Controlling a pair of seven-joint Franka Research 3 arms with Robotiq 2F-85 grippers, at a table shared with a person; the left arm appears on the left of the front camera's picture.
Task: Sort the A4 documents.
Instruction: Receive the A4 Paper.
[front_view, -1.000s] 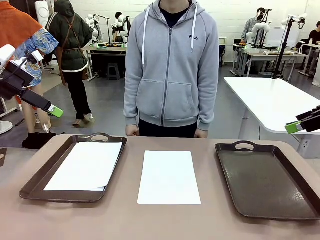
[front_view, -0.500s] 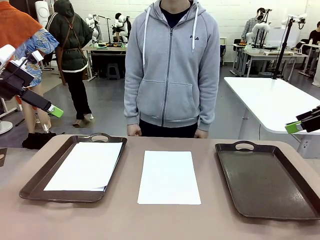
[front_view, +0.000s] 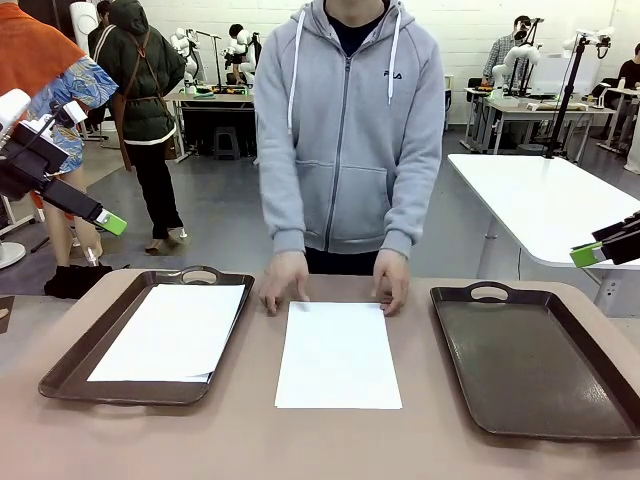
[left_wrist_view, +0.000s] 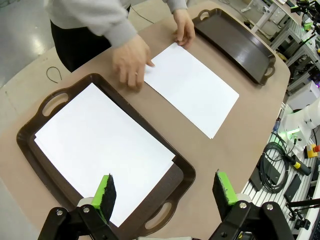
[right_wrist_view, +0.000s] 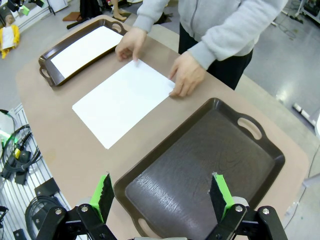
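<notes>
starting on my left: the left gripper (left_wrist_view: 165, 187) hangs up in the air off the table's left side, looking down across the left tray (front_view: 60, 372). its two green-padded fingers (left_wrist_view: 106, 192) are spread wide with nothing between them and touch nothing. that dark brown tray sits on the tan table (front_view: 240, 445), a handle at each short end. a stack of white a4 sheets (front_view: 172, 330) lies flat inside it. through the wrist camera i see a lower sheet's edge peeking out from under the top one, so they sit slightly askew. i can't tell how many there are.

in the middle, a single a4 sheet (front_view: 337, 355) lies flat on the bare table between the two trays, long side running away from me, touching neither tray. a person in a grey hoodie stands at the far side with both hands down at the sheet's far edge. one hand (front_view: 283, 281) is at the corner nearer the left tray, the other hand (front_view: 391, 281) at the corner nearer the right tray — fingertips at or on the paper.

on the right, the right tray (front_view: 540, 395) is the same dark brown, its bare bottom showing. the right gripper (right_wrist_view: 162, 192) is held up in the air at the table's right side, looking down over that tray, fingers wide apart and gripping nothing.
</notes>
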